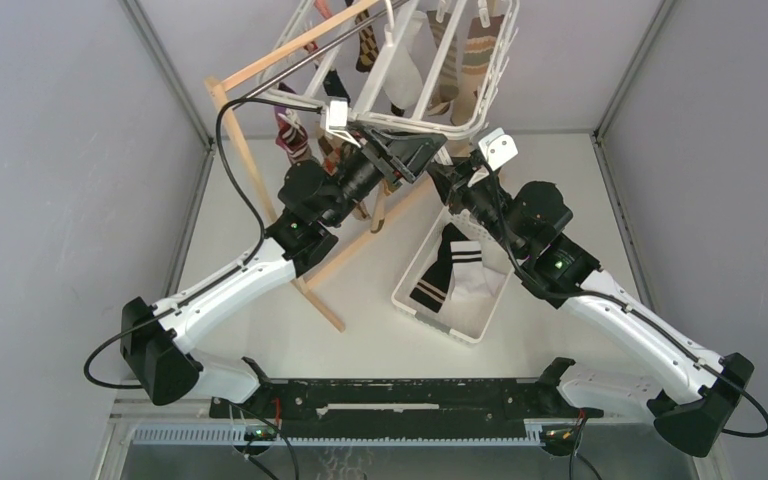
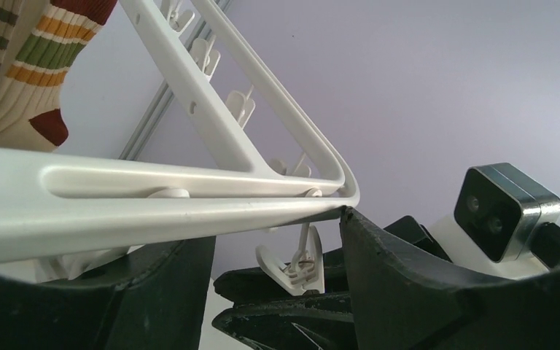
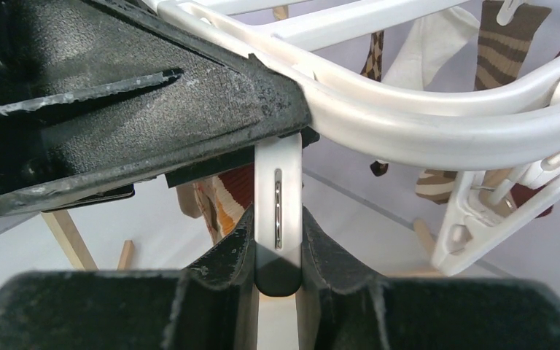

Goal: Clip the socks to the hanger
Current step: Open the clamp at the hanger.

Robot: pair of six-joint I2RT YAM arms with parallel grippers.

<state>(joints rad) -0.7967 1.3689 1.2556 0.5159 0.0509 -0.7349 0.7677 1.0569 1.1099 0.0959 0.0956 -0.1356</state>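
Note:
The white hanger (image 1: 400, 122) hangs tilted at the back, with several socks (image 1: 475, 60) clipped to it. My left gripper (image 1: 400, 150) is at its near rail. In the left wrist view the rail (image 2: 153, 204) crosses my open left gripper (image 2: 273, 226), and the right finger (image 2: 408, 277) touches the frame's corner. My right gripper (image 1: 447, 178) is just to the right, under the same rail. It is shut on a hanging white clip (image 3: 278, 204) below the hanger (image 3: 408, 124). A striped sock (image 2: 36, 73) hangs at upper left.
A white slotted basket (image 1: 440, 325) on the table holds a black sock with white stripes (image 1: 440, 265) and a white one (image 1: 480, 285). The wooden stand (image 1: 260, 190) with its metal rod carries the hanger. Another free clip (image 3: 496, 211) hangs at the right. Grey walls close in both sides.

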